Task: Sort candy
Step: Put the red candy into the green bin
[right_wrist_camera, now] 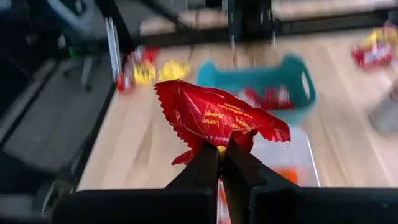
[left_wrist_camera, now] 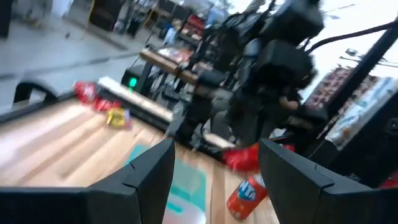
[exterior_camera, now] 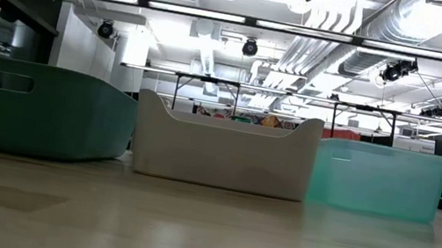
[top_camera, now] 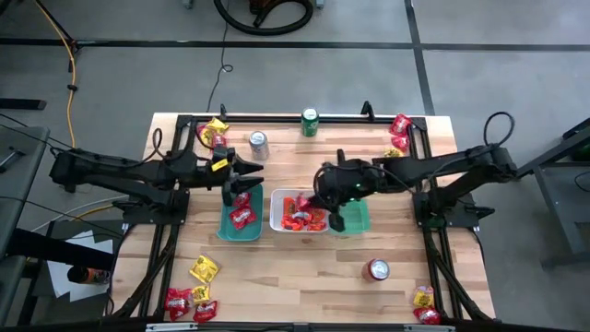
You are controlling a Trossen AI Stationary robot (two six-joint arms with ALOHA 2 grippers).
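Observation:
My right gripper [top_camera: 318,197] is shut on a red candy packet [right_wrist_camera: 217,118] and hangs over the white tray [top_camera: 277,214], which holds orange candy. My left gripper [top_camera: 251,177] stands open and level with nothing between its fingers [left_wrist_camera: 214,158], above the far end of the dark green tray [top_camera: 227,224]. Red candy [top_camera: 242,214] lies in that tray. A pale teal tray [top_camera: 359,219] stands to the right of the white one. In the low view both grippers show only at the top edge, well above the three trays. My right gripper pinches the red packet by a gathered bit of its edge [right_wrist_camera: 219,147] between its two fingertips. The fingers come from the table's right side, slanting down. The packet sticks out beyond the fingertips, spread and crinkled, lifted clear above the white tray.
Loose candy lies in heaps at the table's corners: far left [top_camera: 214,132], far right [top_camera: 399,134], near left [top_camera: 194,290], near right [top_camera: 424,304]. A silver can [top_camera: 259,143] and a green can [top_camera: 310,122] stand at the far side, a red can [top_camera: 378,269] at the near right.

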